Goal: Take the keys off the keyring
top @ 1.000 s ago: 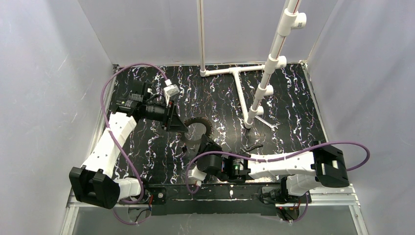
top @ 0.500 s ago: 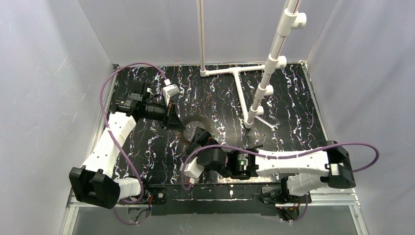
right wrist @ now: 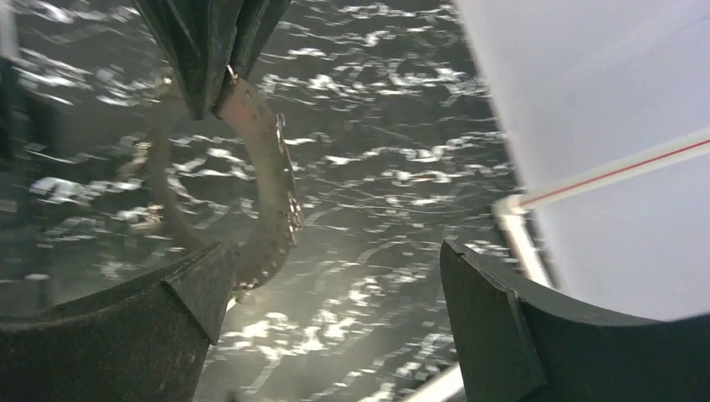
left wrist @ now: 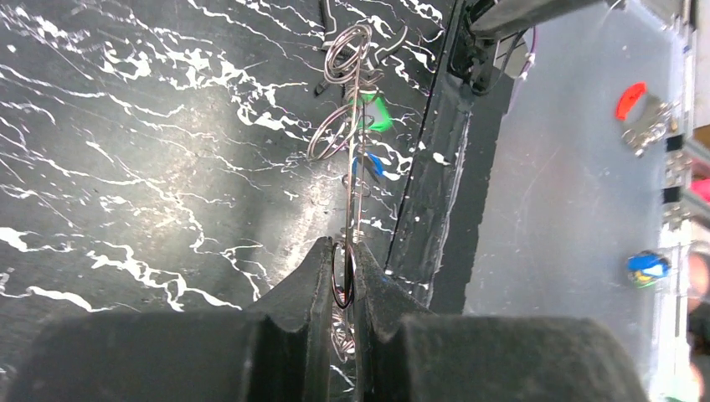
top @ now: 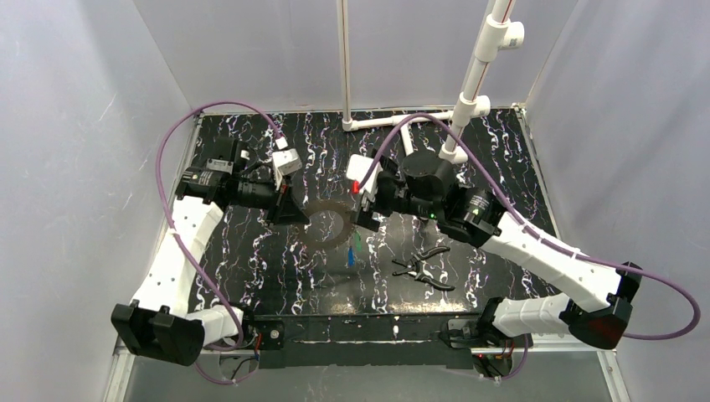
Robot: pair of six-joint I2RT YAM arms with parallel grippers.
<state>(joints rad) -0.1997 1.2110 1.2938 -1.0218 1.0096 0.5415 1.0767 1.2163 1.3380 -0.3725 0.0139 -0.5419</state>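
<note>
1. Left gripper (left wrist: 343,251) is pressed shut on a thin silvery metal keyring (left wrist: 352,193), which stretches straight away from its jaws.
2. A tiny green-headed key (left wrist: 374,113) and a blue-headed key (left wrist: 371,165) dangle at the far end.
3. Right gripper (right wrist: 331,268), spread wide, faces the ring from the opposite side, nearer the keys.
4. Black-handled pliers (top: 423,268) lie nearby on the marbled black table (top: 276,268), out of the way.

A robotics lab test cell: plain white panel walls (top: 75,126) box in a black marbled tabletop (top: 251,260), with a white PVC pipe frame (top: 473,79) standing on it.
</note>
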